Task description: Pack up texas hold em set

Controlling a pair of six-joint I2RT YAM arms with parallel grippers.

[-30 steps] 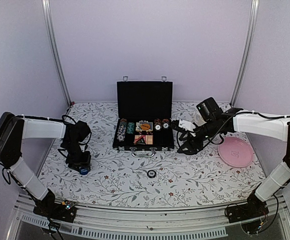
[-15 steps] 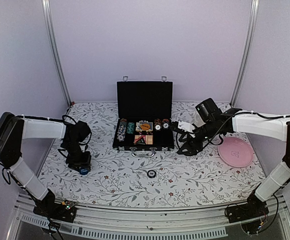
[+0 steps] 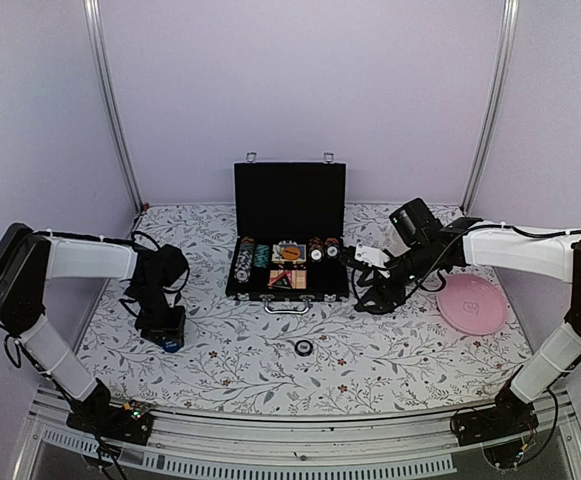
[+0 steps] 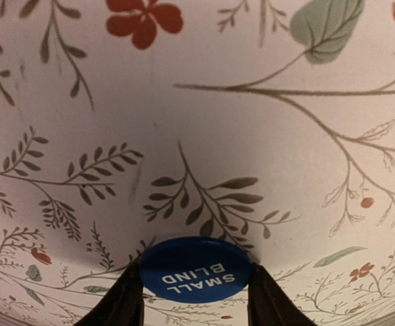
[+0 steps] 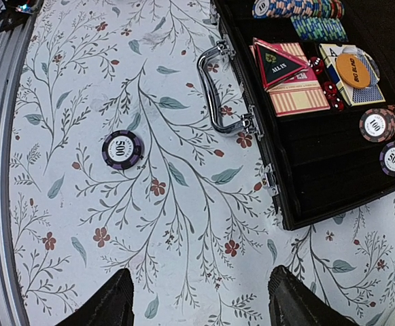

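The floral-patterned desk (image 3: 420,350) carries, at its far middle, the black rectangular briefcase with silver latches and handle (image 3: 290,200), which lies open with its lid upright and its handle towards the arms. The round pink plate (image 3: 473,303) rests to the right of the case, well apart from it. The right end effector (image 5: 200,299) hovers above the desk just right of the case's front right corner, its fingers spread wide and holding nothing. The left end effector (image 4: 196,302) points down at the desk's left side, well apart from the case, and is grasping the small round blue "SMALL BLIND" button (image 4: 196,277): both fingers touch the button's rim while it lies flat on the desk. Inside the case, a red-backed card deck (image 5: 299,92) and a blue-backed card deck (image 5: 370,95) sit side by side in the central compartment. Rows of striped poker chips (image 5: 299,7) fill the slots on one side of the decks, and two further chip stacks (image 5: 381,124) lie in the slots on the other. The dark triangular "ALL IN" token (image 5: 279,64) rests on the red deck, and the orange round "BIG BLIND" button (image 5: 353,70) on the blue one. Small red dice (image 5: 326,85) lie between the decks. A single purple-and-black "500" chip (image 5: 122,149) lies on the desk in front of the handle.
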